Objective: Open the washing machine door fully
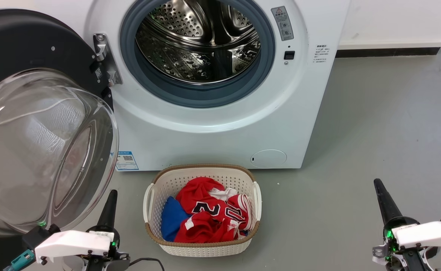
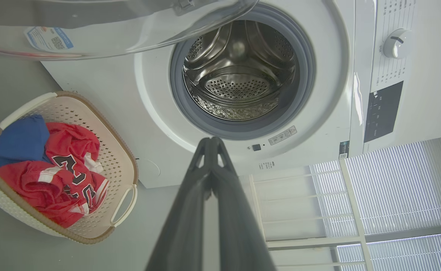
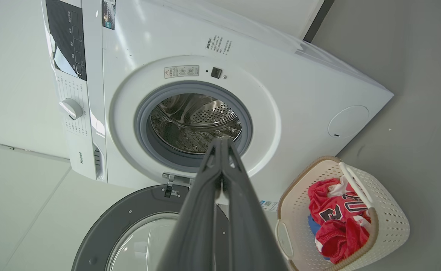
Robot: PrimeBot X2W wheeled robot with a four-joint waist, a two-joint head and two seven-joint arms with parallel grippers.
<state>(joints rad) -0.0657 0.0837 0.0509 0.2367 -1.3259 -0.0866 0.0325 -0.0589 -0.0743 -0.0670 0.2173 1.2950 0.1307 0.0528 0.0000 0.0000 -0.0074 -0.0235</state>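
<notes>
The white washing machine (image 1: 220, 124) stands ahead with its steel drum (image 1: 199, 41) exposed. The washing machine door (image 1: 35, 150) is swung wide out to the left on its hinge (image 1: 105, 60), its clear glass bowl bulging toward me below a black rim. My left gripper (image 1: 111, 197) is shut and empty, low on the left, just right of the bowl's lower edge. My right gripper (image 1: 379, 188) is shut and empty, low at the right over bare floor. The left wrist view has the door's glass (image 2: 130, 26) across the top; the right wrist view has the door (image 3: 130, 229) below the opening.
A cream laundry basket (image 1: 202, 244) holding red and blue clothes sits on the grey floor in front of the machine, between my two arms. A white wall with a dark skirting (image 1: 389, 51) runs behind on the right. Open floor lies to the right.
</notes>
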